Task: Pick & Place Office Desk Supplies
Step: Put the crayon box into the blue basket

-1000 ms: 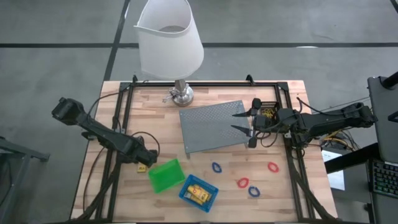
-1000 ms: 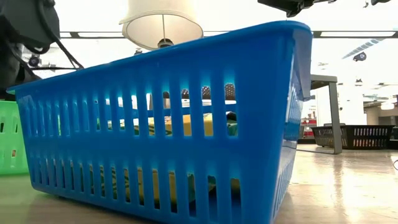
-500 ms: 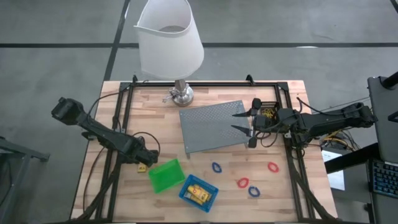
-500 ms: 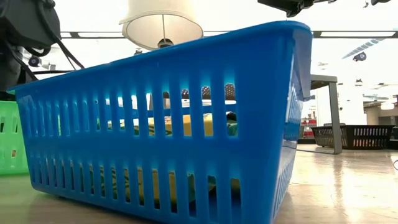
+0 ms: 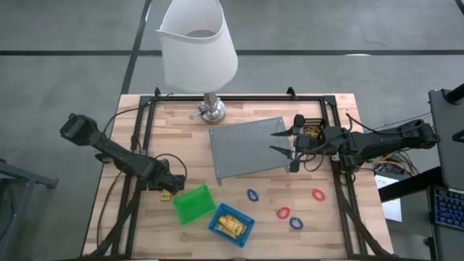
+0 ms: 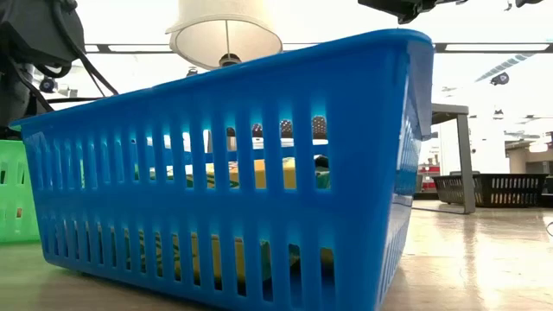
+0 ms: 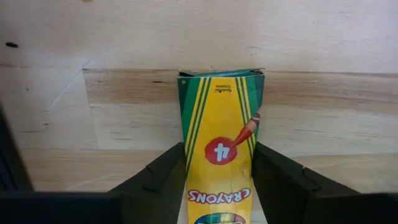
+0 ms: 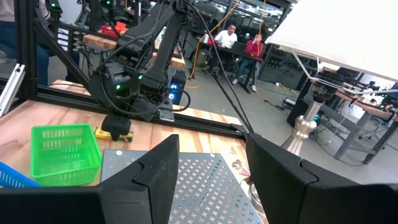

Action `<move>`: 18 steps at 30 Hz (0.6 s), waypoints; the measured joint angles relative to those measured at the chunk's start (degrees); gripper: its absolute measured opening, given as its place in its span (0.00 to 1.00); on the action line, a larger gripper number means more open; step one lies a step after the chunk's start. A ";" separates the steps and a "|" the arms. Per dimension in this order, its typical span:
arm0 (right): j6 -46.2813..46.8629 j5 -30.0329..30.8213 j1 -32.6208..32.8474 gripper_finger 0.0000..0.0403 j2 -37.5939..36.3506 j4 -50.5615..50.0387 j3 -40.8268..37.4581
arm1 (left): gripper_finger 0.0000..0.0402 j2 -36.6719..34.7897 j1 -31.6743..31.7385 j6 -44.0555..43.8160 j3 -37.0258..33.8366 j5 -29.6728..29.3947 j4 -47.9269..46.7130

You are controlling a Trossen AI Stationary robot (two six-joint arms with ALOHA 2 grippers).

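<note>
A: The left gripper (image 7: 217, 186) has its fingers against both sides of a yellow crayon box (image 7: 221, 143) lying on the table (image 5: 145, 130), just left of the green bin (image 5: 193, 204).

B: Grip firm?

A: Probably not yet; a thin pinch could let the box twist free. The right gripper (image 5: 287, 141) hangs spread over the grey tray (image 5: 246, 148). The blue bin (image 6: 242, 164) blocks the low view.

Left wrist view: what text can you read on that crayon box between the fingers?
"CRAYONS" on the crayon box, seen upside down, near the fingers.
"4" in the red circle on the same box.
Small print near the box's far end: too small to read.
The boxes in the blue bin in the high view: print too small to read.
</note>
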 joint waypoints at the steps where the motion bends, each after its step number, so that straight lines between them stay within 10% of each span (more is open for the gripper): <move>1: 0.00 -0.02 0.02 0.46 0.00 -0.01 0.00 | 0.43 0.02 0.00 0.00 0.00 0.02 0.00; 18: -0.01 -0.02 0.00 0.46 0.00 -0.01 0.00 | 0.42 -3.00 -0.07 1.80 4.73 3.31 -11.19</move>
